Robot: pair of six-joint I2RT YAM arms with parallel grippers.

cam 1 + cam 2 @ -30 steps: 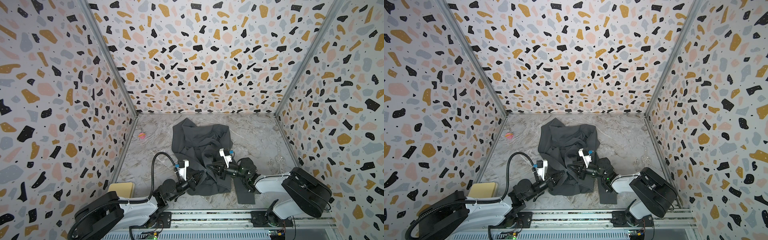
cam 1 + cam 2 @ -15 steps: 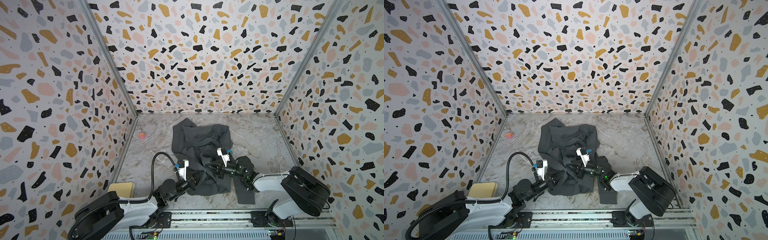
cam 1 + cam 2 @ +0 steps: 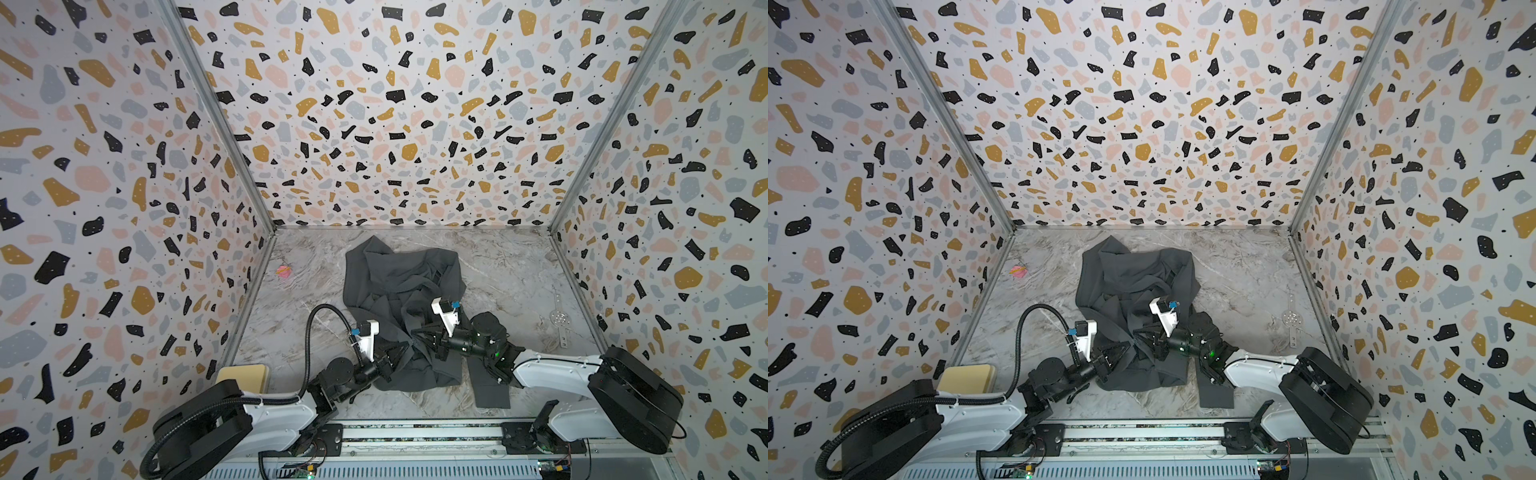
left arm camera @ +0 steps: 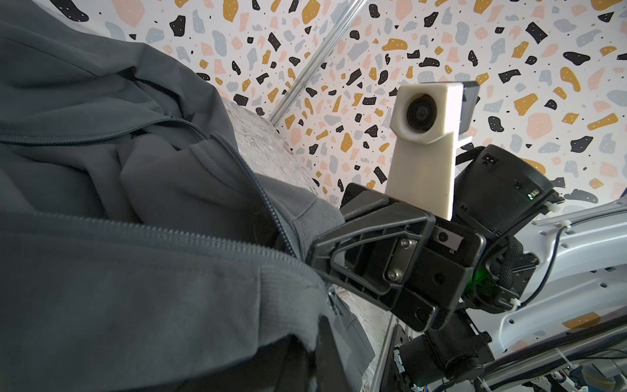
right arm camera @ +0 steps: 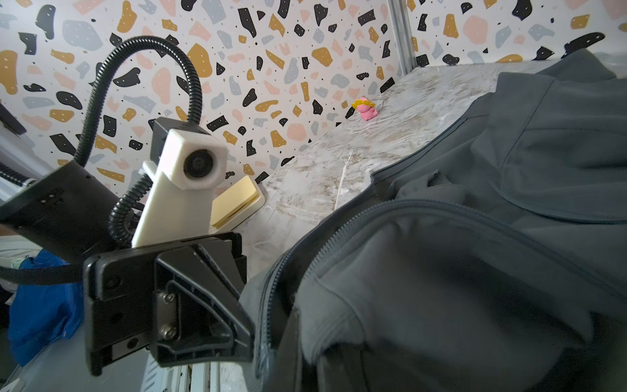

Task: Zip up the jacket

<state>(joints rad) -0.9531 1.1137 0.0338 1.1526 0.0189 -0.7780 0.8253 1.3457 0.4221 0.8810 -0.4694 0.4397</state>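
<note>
Nearest the rail (image 3: 415, 432) a yellow pad (image 3: 243, 374) sat by the left wall; next, the left gripper (image 3: 401, 351) was clenched on the jacket (image 3: 395, 274) at its near hem, and just beside it the right gripper (image 3: 417, 335) pinched another fold of it; both top views gave only dark folds there; the wrist views alone showed the zip teeth (image 4: 190, 242) running to each clamp; the jacket lay crumpled in the middle of the table (image 3: 498, 266), reaching toward the back; farther left sat a pink toy (image 3: 283, 271)
</note>
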